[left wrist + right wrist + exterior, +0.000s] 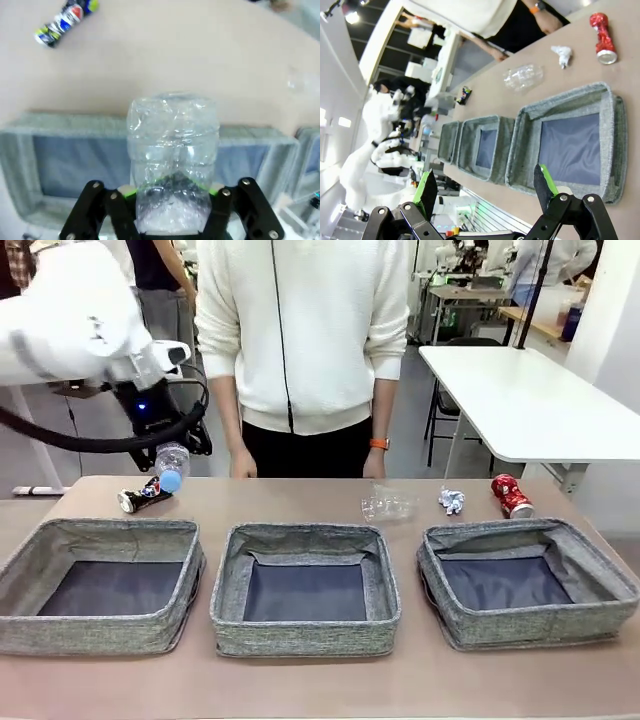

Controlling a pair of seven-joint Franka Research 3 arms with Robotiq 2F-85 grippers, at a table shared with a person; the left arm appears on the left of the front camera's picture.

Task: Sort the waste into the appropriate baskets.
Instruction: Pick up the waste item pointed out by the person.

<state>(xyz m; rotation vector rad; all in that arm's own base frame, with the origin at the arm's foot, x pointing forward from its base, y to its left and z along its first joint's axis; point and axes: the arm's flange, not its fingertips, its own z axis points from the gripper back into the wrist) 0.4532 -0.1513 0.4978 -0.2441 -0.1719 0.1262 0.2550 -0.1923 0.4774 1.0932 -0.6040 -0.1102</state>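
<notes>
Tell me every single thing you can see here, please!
table: one, tan, holds everything below
baskets: three, grey with dark bottoms, in a row on the near side
clear plastic bottle: one, clear with a blue cap, held up over the far left of the table
dark multicoloured can: one, lying behind the left basket
clear plastic cup: one, clear, lying behind the gap between the middle and right baskets
paper wad: one, white, right of the cup
crushed red can: one, red, far right
person: one, white top, standing at the far side
left gripper: one, black, shut on the bottle
right gripper: one, black, open, holding nothing
</notes>
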